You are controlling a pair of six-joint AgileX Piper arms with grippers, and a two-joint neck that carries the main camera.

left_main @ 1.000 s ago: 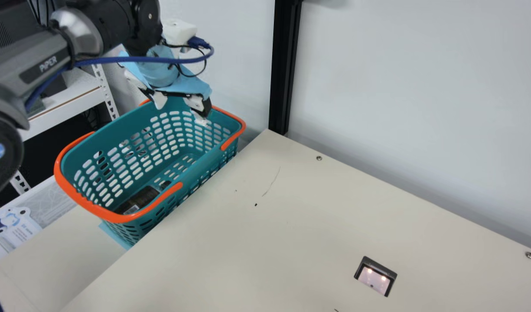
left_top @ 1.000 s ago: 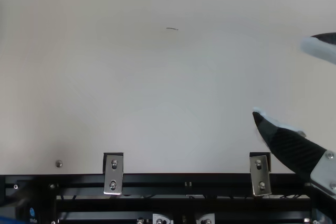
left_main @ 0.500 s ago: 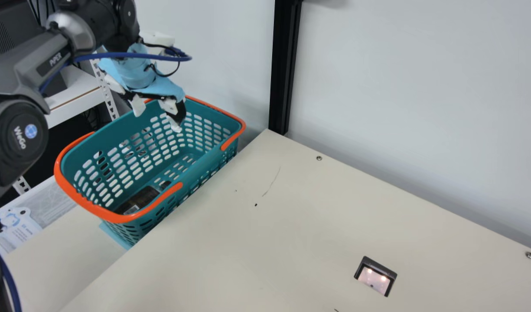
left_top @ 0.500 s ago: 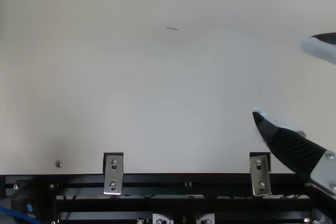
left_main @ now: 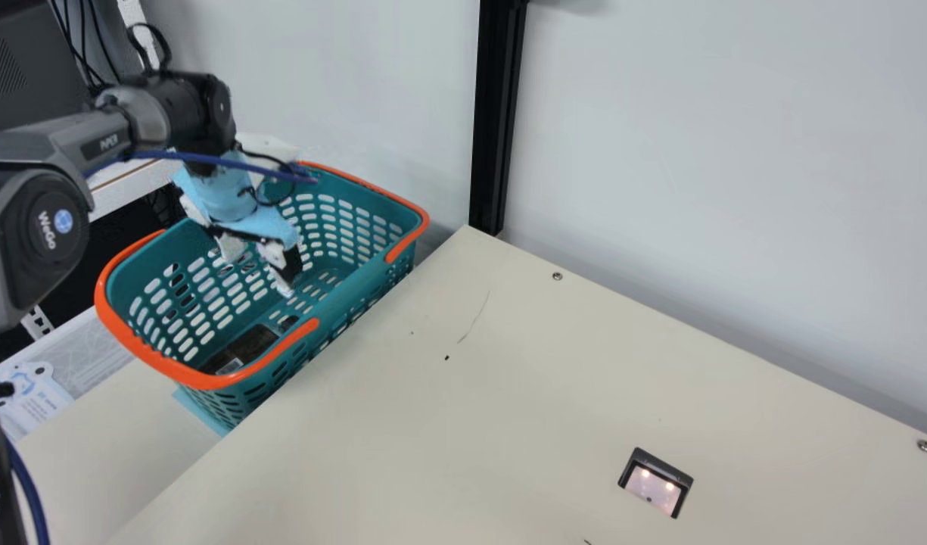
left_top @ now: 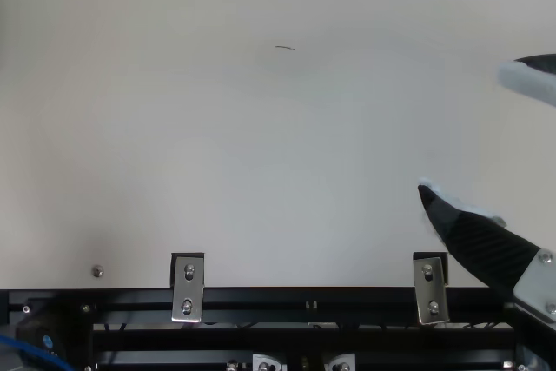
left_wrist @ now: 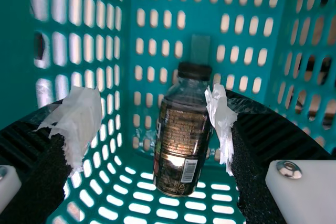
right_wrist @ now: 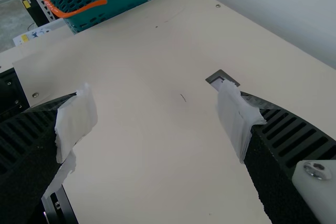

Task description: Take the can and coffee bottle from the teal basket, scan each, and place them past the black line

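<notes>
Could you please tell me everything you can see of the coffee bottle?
The coffee bottle has a black, ridged cap, a clear, plastic-looking shoulder and a dark, shiny label with fine print and a white barcode patch. It looks closed and undented. It appears to lie on its side on the slotted floor inside the teal basket. The left gripper is open and not clamped on it.

Lettering on left arm; barcode, seemingly fine print on bottle
</notes>
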